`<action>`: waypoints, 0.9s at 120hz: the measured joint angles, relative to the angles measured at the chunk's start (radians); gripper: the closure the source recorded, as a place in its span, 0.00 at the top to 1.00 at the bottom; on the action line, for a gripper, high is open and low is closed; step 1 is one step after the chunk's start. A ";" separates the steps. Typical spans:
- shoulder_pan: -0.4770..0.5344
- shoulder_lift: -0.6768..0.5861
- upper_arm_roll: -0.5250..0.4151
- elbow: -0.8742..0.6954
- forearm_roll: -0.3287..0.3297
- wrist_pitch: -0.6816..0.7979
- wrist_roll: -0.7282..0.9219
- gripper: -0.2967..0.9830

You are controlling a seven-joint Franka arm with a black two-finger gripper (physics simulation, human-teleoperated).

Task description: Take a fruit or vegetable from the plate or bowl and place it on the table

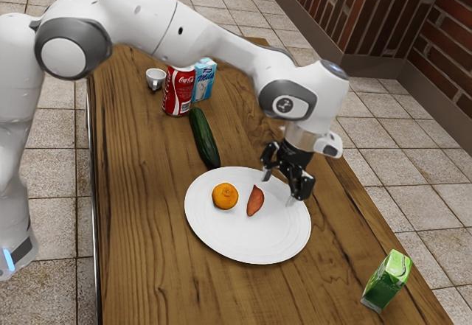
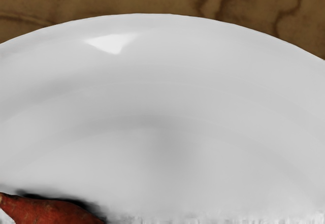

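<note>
The wrist view's edge cuts off the sweet potato [image 2: 48, 213] and plate [image 2: 162, 66]. In the exterior view, the Coca-Cola can [image 1: 178, 91] partly hides the milk carton [image 1: 207, 73]; the green carton's [image 1: 386, 282] print is illegible.

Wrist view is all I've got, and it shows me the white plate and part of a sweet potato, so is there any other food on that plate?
Observer: Yes, an orange rests on the plate, beside the sweet potato.
Operator: And the gripper, is it open or shut?
Observer: Open; its two fingers stand apart with nothing between them.
</note>
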 joint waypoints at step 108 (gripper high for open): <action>-0.033 -0.197 0.025 -0.214 0.115 -0.011 0.107 0.77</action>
